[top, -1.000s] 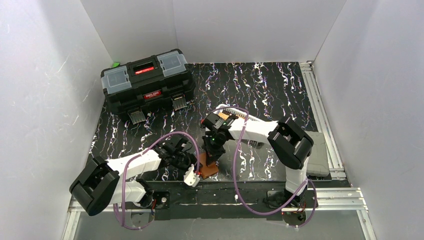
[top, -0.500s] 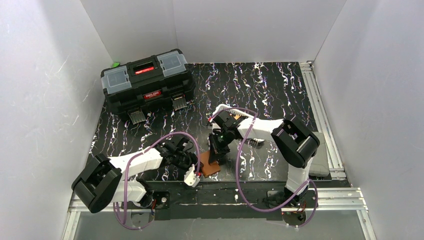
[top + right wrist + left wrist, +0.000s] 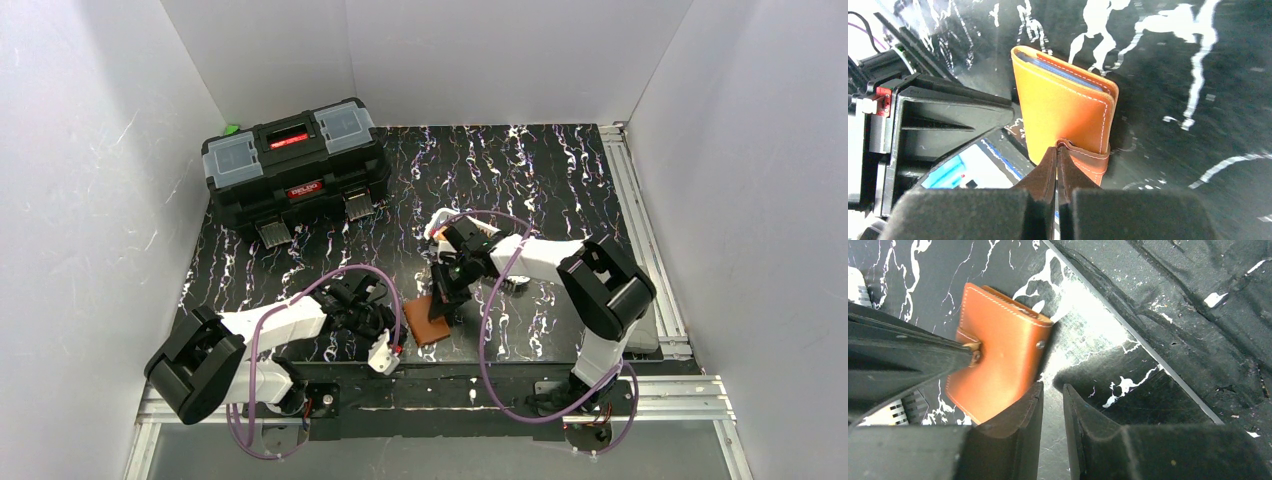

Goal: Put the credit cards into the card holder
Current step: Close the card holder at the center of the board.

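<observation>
Brown leather holder (image 3: 1063,110) lies folded on the table (image 3: 560,170) near its front edge, between both grippers. Right gripper (image 3: 1057,152) has its jaws pressed together on the holder's tab (image 3: 1083,157). Left gripper (image 3: 1052,390), its jaws a narrow, empty slit, sits just beside the opposite edge.

The card holder (image 3: 1063,115) is smooth tan leather with a soft sheen and pale stitching. In the left wrist view a small metal stud (image 3: 1040,344) sits at its 3 o'clock edge. The left gripper (image 3: 1052,395) has matt, dark fingers. The tabletop (image 3: 560,180) is glossy black, veined white like marble. At 10 o'clock the toolbox (image 3: 295,165) is matt black plastic with translucent lid panels and metal latches. Bare metal rails (image 3: 640,220) run along 3 o'clock.
</observation>
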Robot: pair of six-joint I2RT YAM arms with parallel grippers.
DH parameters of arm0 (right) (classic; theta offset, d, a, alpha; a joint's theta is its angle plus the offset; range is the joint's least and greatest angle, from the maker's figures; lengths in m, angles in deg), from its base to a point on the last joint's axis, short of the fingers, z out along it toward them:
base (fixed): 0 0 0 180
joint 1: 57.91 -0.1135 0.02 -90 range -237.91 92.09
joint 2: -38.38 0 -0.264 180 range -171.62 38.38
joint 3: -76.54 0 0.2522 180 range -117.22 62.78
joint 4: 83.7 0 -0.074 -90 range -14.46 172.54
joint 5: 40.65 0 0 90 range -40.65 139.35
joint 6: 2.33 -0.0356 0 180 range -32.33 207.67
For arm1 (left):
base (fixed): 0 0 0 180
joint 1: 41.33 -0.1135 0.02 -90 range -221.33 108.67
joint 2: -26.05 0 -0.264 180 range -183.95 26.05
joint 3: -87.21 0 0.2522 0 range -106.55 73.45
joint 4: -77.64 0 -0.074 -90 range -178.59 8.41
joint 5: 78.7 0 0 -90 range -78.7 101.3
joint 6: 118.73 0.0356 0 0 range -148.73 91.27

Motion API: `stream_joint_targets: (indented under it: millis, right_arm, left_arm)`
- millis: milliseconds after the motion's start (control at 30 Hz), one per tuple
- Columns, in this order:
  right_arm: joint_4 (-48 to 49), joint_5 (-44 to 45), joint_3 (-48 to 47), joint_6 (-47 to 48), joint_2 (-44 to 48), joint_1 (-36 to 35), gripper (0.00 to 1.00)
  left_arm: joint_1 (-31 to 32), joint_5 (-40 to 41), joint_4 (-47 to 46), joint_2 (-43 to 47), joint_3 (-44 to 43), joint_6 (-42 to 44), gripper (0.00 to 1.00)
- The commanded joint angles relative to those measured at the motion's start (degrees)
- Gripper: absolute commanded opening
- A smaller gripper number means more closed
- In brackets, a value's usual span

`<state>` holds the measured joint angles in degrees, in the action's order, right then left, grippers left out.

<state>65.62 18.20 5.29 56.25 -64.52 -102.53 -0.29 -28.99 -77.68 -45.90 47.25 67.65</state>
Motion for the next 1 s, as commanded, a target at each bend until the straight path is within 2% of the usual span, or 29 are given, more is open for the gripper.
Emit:
stream_joint_targets:
  millis: [0, 233, 333, 400, 467, 500, 533, 667, 833, 967]
  right_arm:
    - [-3.9, 9.5, 2.3, 5.5, 0.9, 3.0, 0.01]
    - [-1.1, 2.1, 2.7, 5.7, 2.2, 4.2, 0.01]
    - [-3.9, 0.5, 0.9, 7.0, 0.8, 4.2, 0.01]
    - [-5.7, 1.3, 0.1, 7.4, 0.4, 4.1, 0.29]
    - [-6.1, 2.5, 0.1, 7.6, 1.6, 4.0, 0.51]
    - [-6.2, 3.1, 0.0, 7.5, 2.3, 4.0, 0.60]
    - [-6.4, 3.5, -0.2, 7.5, 3.0, 4.0, 0.64]
    - [-8.0, 5.2, -1.7, 7.4, 5.2, 3.9, 0.67]
    - [-12.8, 9.0, -5.3, 7.4, 8.6, 3.7, 0.68]
    - [-15.1, 11.0, -6.6, 6.9, 12.5, 3.6, 0.67]
  left_arm:
    - [0.2, 0.1, 6.5, -1.2, 1.3, 0.0, 0.21]
    - [0.2, 0.1, 5.7, -0.6, 0.8, -1.5, 0.20]
    - [0.3, 0.4, 3.5, -0.3, 0.2, -3.7, 0.20]
    - [0.2, 0.4, 3.8, -0.2, -0.2, -3.8, 0.20]
    - [0.2, 0.5, 5.5, 0.1, -0.9, -3.6, 0.21]
    - [0.3, 0.7, 6.5, 0.3, -1.6, -3.7, 0.20]
    - [0.3, 1.1, 7.6, 0.6, -2.2, -3.7, 0.21]
    - [0.2, 3.1, 11.4, 1.3, -4.9, -5.9, 0.21]
    - [-0.7, 5.4, 15.7, 1.2, -10.4, -13.6, 0.24]
    - [-3.1, 6.1, 22.7, 1.7, -16.1, -18.4, 0.27]
